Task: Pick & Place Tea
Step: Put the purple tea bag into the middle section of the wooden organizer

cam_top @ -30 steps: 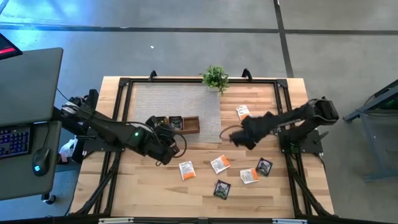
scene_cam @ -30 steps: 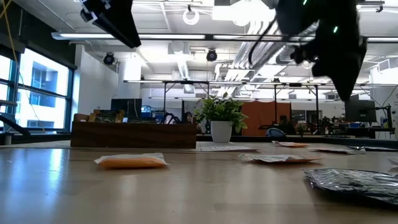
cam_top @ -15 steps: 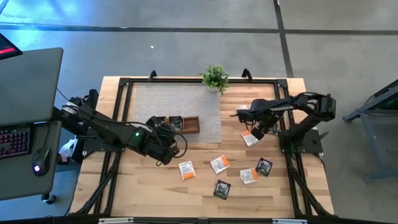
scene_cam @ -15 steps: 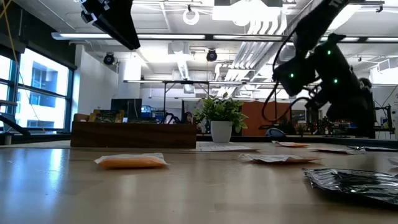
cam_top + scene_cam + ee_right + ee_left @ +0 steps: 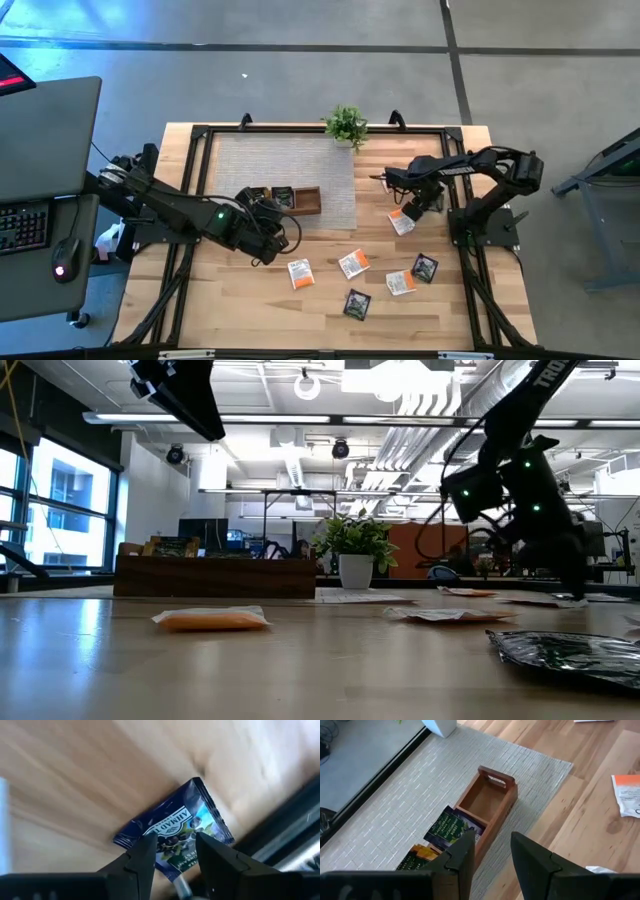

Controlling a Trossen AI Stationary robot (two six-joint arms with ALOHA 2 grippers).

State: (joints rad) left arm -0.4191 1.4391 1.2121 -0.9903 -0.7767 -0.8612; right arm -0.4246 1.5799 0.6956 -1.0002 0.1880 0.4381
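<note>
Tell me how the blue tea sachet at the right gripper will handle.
The blue sachet looks thin and flat, so probably very light and floppy. Lying flush on the table, it may slide rather than lift as the open right gripper closes. Its glossy wrapper could be slippery.

Bright overhead office light (right wrist view motion-blurred), soft shadows

Five tea sachets lie flat on the wood near the front of the table. Three are orange and white [image 5: 299, 272], [image 5: 353, 264], [image 5: 400, 283]. Two are dark [image 5: 357, 303], [image 5: 425, 267]. Two more orange and white sachets lie farther back. A blue sachet [image 5: 175, 830] lies flat on the wood, maybe by the table's edge. More dark sachets [image 5: 451, 827] stand in the tray.
</note>
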